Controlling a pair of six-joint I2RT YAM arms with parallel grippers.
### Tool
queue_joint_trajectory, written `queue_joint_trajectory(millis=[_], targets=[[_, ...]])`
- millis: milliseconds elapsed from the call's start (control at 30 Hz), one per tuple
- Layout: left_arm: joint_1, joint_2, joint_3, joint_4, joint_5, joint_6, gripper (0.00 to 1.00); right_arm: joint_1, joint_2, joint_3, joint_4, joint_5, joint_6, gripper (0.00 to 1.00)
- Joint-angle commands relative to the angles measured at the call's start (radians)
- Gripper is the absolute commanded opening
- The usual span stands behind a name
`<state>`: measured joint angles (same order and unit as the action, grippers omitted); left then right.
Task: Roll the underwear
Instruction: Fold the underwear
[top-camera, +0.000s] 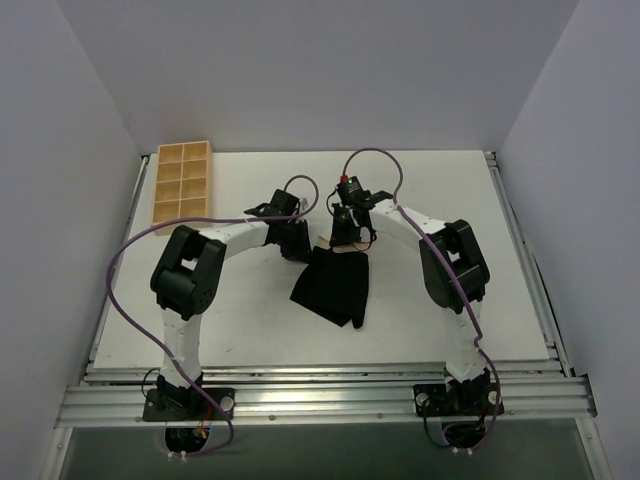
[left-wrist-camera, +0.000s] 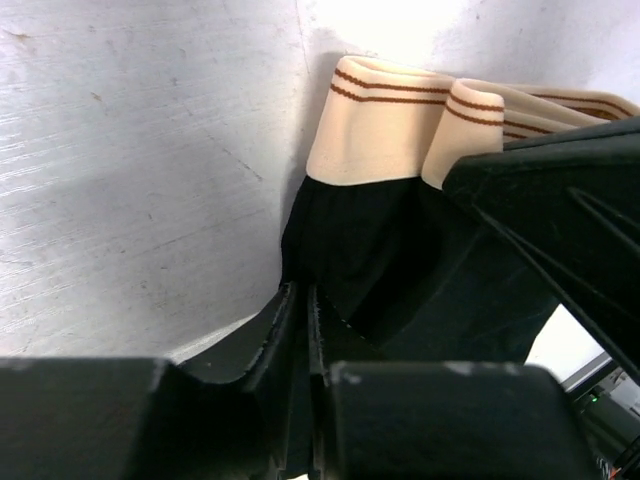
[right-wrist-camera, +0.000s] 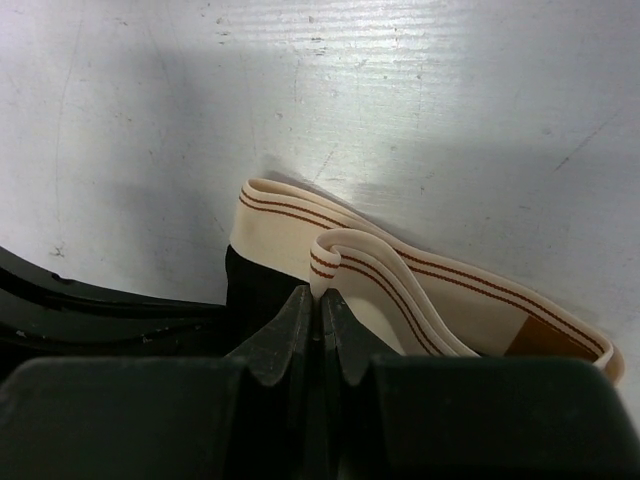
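The underwear (top-camera: 333, 285), black with a beige waistband (left-wrist-camera: 375, 125), lies mid-table, and both grippers are at its far edge. My left gripper (top-camera: 303, 250) sits at the garment's left side. In the left wrist view its jaws (left-wrist-camera: 302, 290) are drawn together to a thin slit, pinching the edge of the black fabric (left-wrist-camera: 350, 240). My right gripper (top-camera: 345, 240) is shut on a raised fold of the striped waistband (right-wrist-camera: 290, 230), and the fold pokes up between its tips (right-wrist-camera: 320, 295). The right gripper's black body (left-wrist-camera: 560, 220) fills the right side of the left wrist view.
A tan wooden compartment tray (top-camera: 182, 183) stands at the back left of the white table (top-camera: 450, 180). Purple cables loop over both arms. A metal rail (top-camera: 320, 395) runs along the near edge, and grey walls close in the sides and back.
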<state>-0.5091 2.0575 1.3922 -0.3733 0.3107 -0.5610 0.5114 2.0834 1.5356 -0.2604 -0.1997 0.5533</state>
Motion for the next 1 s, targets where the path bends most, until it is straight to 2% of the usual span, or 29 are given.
queue_joint_trajectory(millis=[0, 33, 133, 333, 433, 533, 700, 967], targets=[[-0.020, 0.004, -0.027, 0.050, -0.013, -0.016, 0.17, 0.003, -0.055, -0.017, -0.005, -0.001, 0.013, 0.00], [-0.032, 0.000, -0.036, 0.060, -0.016, -0.022, 0.12, 0.003, -0.059, -0.017, -0.005, -0.001, 0.016, 0.00], [-0.058, -0.034, -0.085, 0.085, -0.050, -0.056, 0.09, 0.006, -0.071, -0.022, -0.005, 0.003, 0.025, 0.00], [-0.083, -0.089, -0.191, 0.155, -0.068, -0.120, 0.09, 0.036, -0.068, -0.015, 0.001, 0.000, 0.040, 0.00], [-0.086, -0.118, -0.197, 0.126, -0.082, -0.126, 0.19, 0.045, -0.071, -0.031, 0.007, -0.006, 0.045, 0.00], [-0.068, -0.171, -0.202, 0.113, -0.096, -0.122, 0.34, 0.045, -0.094, -0.078, 0.024, -0.009, 0.019, 0.00], [-0.022, -0.214, -0.159, 0.051, -0.120, -0.076, 0.46, 0.041, -0.126, -0.127, 0.023, -0.003, -0.033, 0.00], [0.052, -0.168, -0.062, 0.007, -0.072, -0.047, 0.46, 0.036, -0.131, -0.127, 0.012, -0.010, -0.064, 0.00]])
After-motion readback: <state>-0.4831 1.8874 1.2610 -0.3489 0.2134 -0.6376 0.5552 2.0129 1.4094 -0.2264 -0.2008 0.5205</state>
